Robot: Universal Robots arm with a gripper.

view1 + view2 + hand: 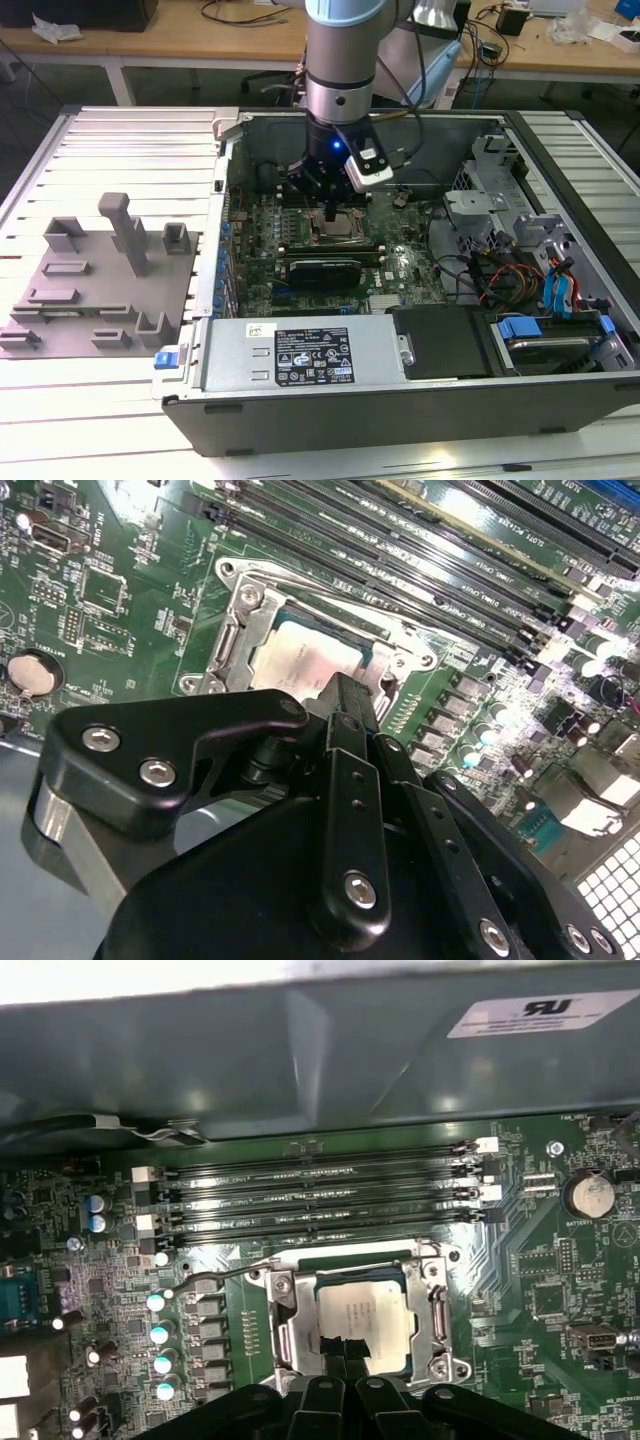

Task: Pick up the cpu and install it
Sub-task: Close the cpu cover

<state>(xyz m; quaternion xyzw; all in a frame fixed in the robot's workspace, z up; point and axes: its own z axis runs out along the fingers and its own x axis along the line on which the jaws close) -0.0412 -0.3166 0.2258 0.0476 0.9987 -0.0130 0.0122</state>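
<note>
The cpu is a small silvery square lying flat inside the open socket frame on the green motherboard; it also appears in the second wrist view and the exterior view. My gripper hangs straight down over the socket inside the computer case. Its two black fingertips are pressed together at the cpu's near edge, and they cover a small part of that edge. The second wrist view has the gripper as one narrow black bar ending at the chip, and the exterior view places the gripper just above the socket.
Memory slots run beside the socket, with the case wall beyond them. A thin latch lever stands out from the frame. A black card and power supply lie close by. A grey tray sits outside the case.
</note>
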